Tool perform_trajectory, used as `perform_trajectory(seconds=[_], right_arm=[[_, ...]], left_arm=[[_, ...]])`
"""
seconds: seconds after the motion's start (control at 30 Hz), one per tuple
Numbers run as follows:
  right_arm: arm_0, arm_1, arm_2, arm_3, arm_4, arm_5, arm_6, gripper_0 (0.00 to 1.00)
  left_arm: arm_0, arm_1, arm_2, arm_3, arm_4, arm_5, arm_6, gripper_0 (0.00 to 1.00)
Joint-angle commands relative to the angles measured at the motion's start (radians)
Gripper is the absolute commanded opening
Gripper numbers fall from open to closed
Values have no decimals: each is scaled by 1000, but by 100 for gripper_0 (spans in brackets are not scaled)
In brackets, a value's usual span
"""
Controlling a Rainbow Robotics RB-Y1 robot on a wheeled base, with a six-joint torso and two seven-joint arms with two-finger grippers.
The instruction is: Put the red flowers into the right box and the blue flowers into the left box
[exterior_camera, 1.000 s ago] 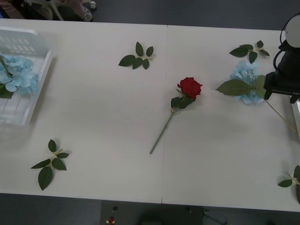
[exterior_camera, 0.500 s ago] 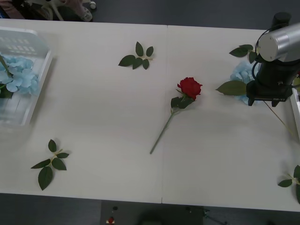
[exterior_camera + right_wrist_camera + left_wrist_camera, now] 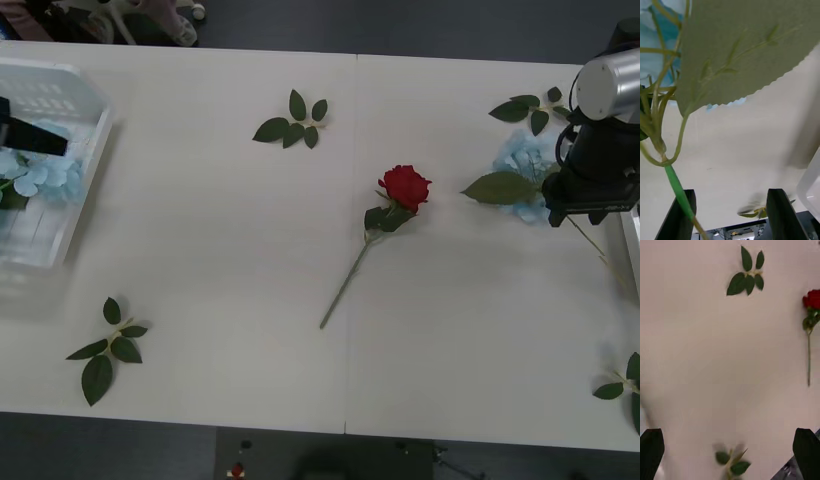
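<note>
Desk: broad bare surface across the middle and near edge, open to passage.

Obstacles:
- red flower, centre-right, stem slanting toward the near edge; open desk on both sides.
- leaf sprig, far centre.
- leaf sprig, near left.
- leaf sprig, far right.
- leaf sprig, near right edge.
- left box, far left, blue flowers inside.
- right hand, fingers apart, low over a blue flower; stem and large leaf crowd the gap.
- right box rim just beside it.
</note>
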Motion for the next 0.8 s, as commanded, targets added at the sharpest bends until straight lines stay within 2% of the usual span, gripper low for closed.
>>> perform_trajectory(seconds=[0.03,0.07,0.13,0.17,0.33,0.5,0.63,0.73,0.8], right_arm=[[-42,5,0,31,18,-23,59,36],[-42,8,0,35,19,-25,59,29],[-42,19,0,48,23,-37,61,4],[-42,22,0,51,23,-40,63,0],[-42,42,0,76,36,-63,66,0],[-42,43,0,87,35,-83,79,0],[-42,7,-56,85,-36,-101,127,0],[-42,-49,-146,87,-111,-95,302,0],[-41,-98,-209,87,-194,-89,506,0]], left_arm=[[-30,-195,-48,-19,-117,-121,17,100],[-32,-218,-48,-25,-145,-136,19,100],[-32,-305,-49,-46,-240,-184,39,100],[-32,-325,-49,-51,-260,-188,56,100],[-61,-479,-63,-101,-451,-194,192,100],[-139,-620,-115,-101,-654,-196,340,100],[-180,-735,-128,-82,-815,-196,422,100],[-216,-805,-146,-45,-896,-198,461,100],[-246,-845,-180,-11,-944,-219,467,100]])
